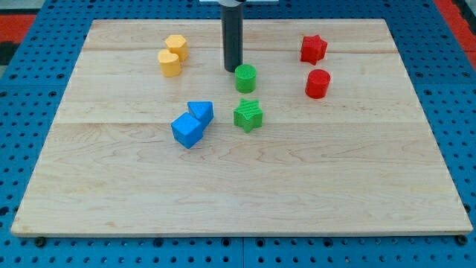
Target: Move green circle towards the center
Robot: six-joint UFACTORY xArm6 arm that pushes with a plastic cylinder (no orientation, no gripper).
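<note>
**Rod tip beside the green cylinder on a wooden tabletop**

Wooden tabletop made of pale planks fills most of the view, resting on a blue perforated base. A straight dark rod comes down from the view's top, slightly left of the middle. My tip sits on the wood just to the upper left of the green cylinder, very close to it; whether the two touch cannot be made out. This end effector is a plain rod with no jaws, so it has nothing to part or clamp.

The green cylinder, the round block named in the task, stands upright a little above the middle of the tabletop. Just below it, apart from it, lies the green star.

To the left of the star, two blue blocks sit touching each other: a blue cube and, behind it, a blue wedge-like block.

Toward the view's top left, two yellow blocks stand pressed together: a yellow hexagon and a yellow heart.

On the view's right, a red star lies near the top, and a red cylinder stands below it, apart.
</note>
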